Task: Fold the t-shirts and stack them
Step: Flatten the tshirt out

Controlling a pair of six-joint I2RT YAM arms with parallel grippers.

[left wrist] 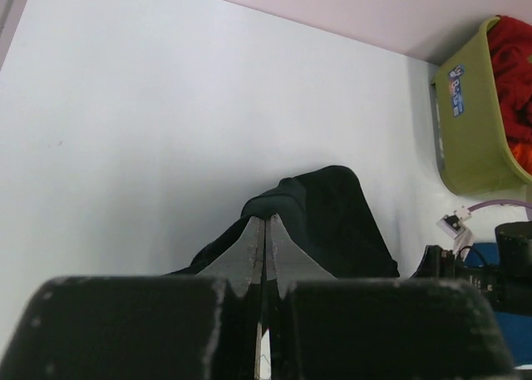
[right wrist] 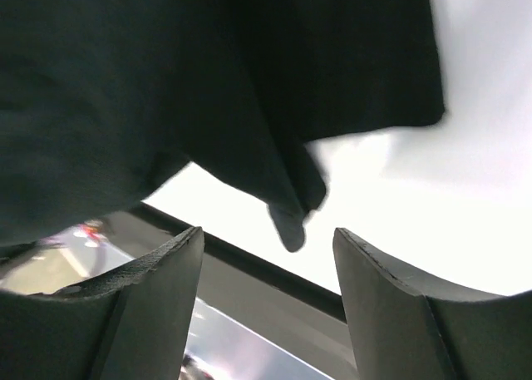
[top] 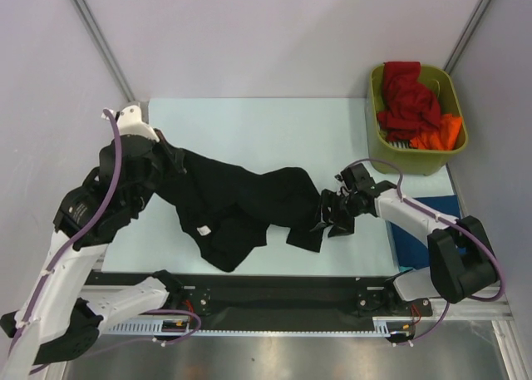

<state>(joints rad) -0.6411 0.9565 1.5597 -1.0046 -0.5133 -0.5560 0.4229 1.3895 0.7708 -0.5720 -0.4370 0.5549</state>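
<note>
Left gripper (left wrist: 264,230): fingers pressed together, pinching the left edge of the black t-shirt (top: 241,201), held up off the table (top: 249,130). Right gripper (right wrist: 268,255): fingers spread, nothing between them, just at the shirt's right end with a cloth corner hanging ahead of it. Shirt is crumpled and stretched across the table's middle between the two grippers, with a small white tag (top: 202,229) showing near its front edge. Far right corner: olive-green bin (top: 411,161) with a red t-shirt (top: 407,97) and an orange t-shirt (top: 436,135) inside.
</note>
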